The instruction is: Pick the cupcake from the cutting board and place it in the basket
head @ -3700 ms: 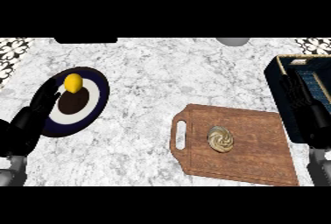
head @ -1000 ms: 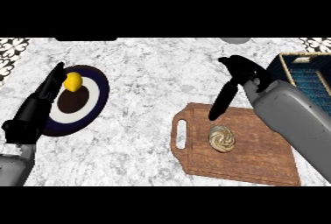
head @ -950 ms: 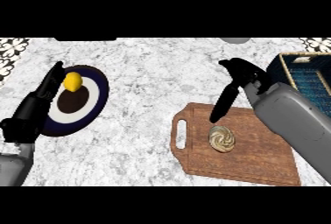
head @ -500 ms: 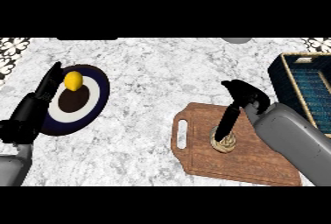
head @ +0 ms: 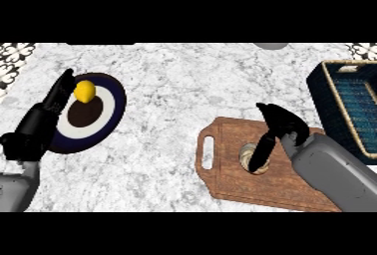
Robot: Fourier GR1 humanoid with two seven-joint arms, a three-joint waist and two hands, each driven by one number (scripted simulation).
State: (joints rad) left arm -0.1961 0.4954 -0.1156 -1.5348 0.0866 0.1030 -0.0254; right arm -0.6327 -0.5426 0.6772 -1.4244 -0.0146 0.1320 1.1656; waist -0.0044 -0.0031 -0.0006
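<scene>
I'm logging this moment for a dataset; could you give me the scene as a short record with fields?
surface: marble counter
cupcake: on the cutting board, partly hidden by fingers
right hand: over the cupcake, fingers pointing down at it, not seen closed round it
basket: at the right edge, dark, nothing seen inside
plate: at the left, carrying a yellow fruit
left hand: open, resting at the plate's left edge
task state: cupcake not yet lifted

- You see a round plate [head: 110, 107], dark blue with a white ring, far to the left.
- A yellow lemon [head: 86, 91] sits on it.
- The counter [head: 184, 84] is grey marble.
</scene>
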